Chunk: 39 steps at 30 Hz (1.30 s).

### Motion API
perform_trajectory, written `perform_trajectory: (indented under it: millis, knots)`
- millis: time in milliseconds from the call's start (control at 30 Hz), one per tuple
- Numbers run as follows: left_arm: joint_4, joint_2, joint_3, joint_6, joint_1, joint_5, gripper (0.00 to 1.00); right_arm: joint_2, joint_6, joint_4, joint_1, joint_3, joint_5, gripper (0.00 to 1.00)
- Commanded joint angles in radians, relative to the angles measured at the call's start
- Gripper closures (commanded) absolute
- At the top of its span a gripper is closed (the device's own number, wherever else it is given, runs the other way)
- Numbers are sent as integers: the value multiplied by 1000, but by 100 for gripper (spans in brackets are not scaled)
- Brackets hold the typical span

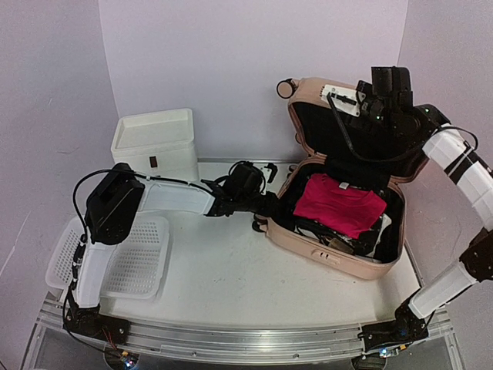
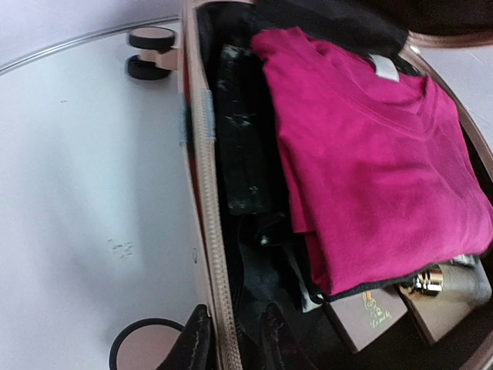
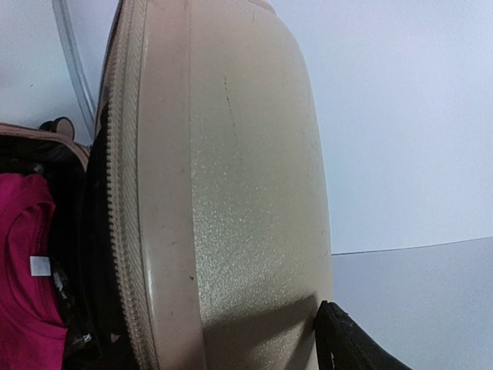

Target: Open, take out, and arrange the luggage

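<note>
Though open, luggage [image 1: 347, 262] full.

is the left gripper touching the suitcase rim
Cannot tell. Left wrist view: the left gripper straddles the rim of the pink suitcase, but neither contact nor gap shows plainly.
</note>
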Motion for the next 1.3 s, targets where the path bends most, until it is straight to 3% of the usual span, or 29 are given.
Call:
perform_trajectory:
  millis: [0,367,467,567,733,833,933,1033,1167,1267]
  knots:
    - [-141,-67,-164,-58,37,-170,83,102,-14,86,-57,37,-111,36]
    - [-58,-102,-371,-387,94,-237,88,260,-37,181,-104,64,-323,39]
    - [33,-99,-387,-388,100,-190,88,307,-23,190,-108,96,-353,40]
    - [67,-91,-351,-328,99,-98,80,335,-16,190,-111,118,-361,40]
    - [132,-253,-437,-77,99,-107,43,322,-4,190,-111,92,-365,40]
    - [136,-374,-475,113,100,-123,29,305,-2,191,-111,69,-368,41]
    - [142,-455,-479,278,98,-77,24,289,8,190,-112,51,-370,41]
    - [145,-468,-454,485,79,113,24,283,15,190,-111,43,-372,41]
    - [136,-427,-431,839,-29,319,24,277,21,190,-112,45,-374,41]
    - [113,-364,-361,911,-67,440,20,268,36,189,-112,45,-380,41]
